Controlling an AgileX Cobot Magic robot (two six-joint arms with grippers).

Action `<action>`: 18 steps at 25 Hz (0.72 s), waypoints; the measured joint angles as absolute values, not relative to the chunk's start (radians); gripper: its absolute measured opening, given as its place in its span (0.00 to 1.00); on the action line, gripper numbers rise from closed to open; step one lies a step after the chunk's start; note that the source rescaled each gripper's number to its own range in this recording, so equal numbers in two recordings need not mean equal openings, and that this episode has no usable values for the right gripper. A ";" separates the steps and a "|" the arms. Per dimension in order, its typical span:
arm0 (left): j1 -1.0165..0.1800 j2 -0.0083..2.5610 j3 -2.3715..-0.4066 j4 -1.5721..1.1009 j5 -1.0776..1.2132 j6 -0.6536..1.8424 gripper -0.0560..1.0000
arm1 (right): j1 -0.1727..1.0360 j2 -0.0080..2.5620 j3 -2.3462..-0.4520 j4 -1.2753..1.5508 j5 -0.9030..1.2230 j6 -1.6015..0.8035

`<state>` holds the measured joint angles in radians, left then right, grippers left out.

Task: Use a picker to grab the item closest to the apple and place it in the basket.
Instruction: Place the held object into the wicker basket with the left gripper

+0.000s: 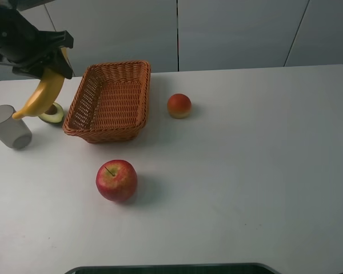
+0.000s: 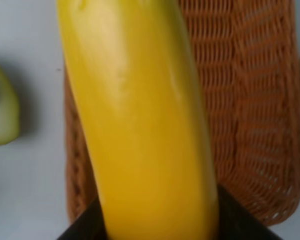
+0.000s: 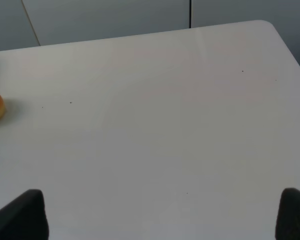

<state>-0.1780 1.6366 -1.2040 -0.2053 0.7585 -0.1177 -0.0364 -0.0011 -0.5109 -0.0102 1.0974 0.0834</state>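
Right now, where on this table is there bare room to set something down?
Bare: the whole right half of the table, right of the apple and the small round orange item, plus the front left corner. Crowded: back left, where cup, avocado half and basket cluster beside the banana in the left claw.

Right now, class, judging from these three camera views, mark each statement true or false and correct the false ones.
1. The left gripper holds the banana. True.
2. The basket already contains fruit. False: nothing lies in it.
3. The apple rests against the basket. False: it lies apart from it on the table, nearer the camera.
4. The right gripper is open and holds nothing. True.
5. The avocado half lies on the table beside the basket. True.
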 joint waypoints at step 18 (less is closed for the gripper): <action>-0.230 2.037 -1.459 -0.353 0.596 -0.229 0.06 | -0.036 -0.001 -0.511 -0.010 1.097 0.083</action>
